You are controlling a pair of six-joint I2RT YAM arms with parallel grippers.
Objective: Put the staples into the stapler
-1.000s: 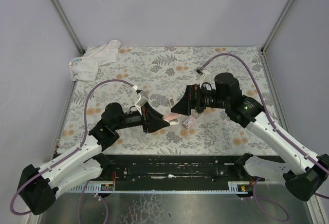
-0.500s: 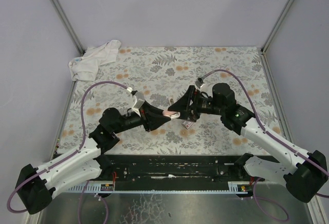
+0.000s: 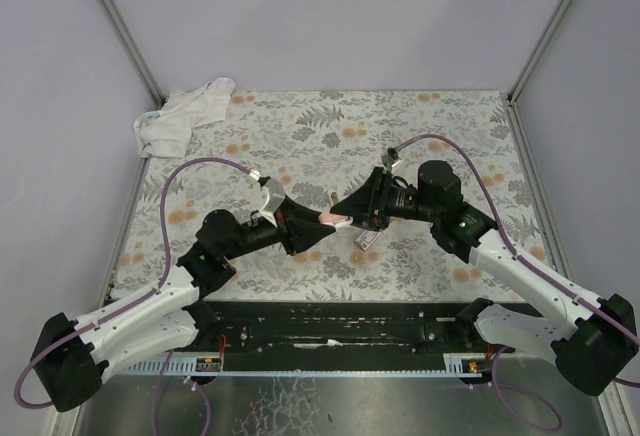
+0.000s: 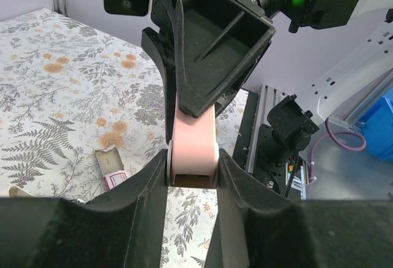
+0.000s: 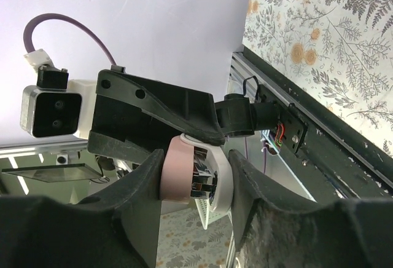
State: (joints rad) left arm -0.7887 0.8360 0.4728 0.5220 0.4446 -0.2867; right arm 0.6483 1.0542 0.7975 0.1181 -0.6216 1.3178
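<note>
Both arms meet mid-table, above the floral table cover [image 3: 450, 126]. My left gripper [image 4: 193, 179] is clamped on a pink stapler [image 4: 193, 139], fingers pressed to both its sides, holding it up off the table. My right gripper [image 5: 195, 185] comes in from the right and has the stapler's other end between its fingers. In the right wrist view both pads touch it, one on the pink shell and one on the white part with metal showing between, so I call that closed on the stapler too. From the top the two black grippers sit nose to nose with just a sliver of pink between them.

The staples [image 3: 367, 239] are in the small red-pink box lying flat on the table, just near and right of the grippers, touched by neither. In the left wrist view its end flap looks open. A crumpled white cloth [image 3: 185, 116] is at the far left corner.
</note>
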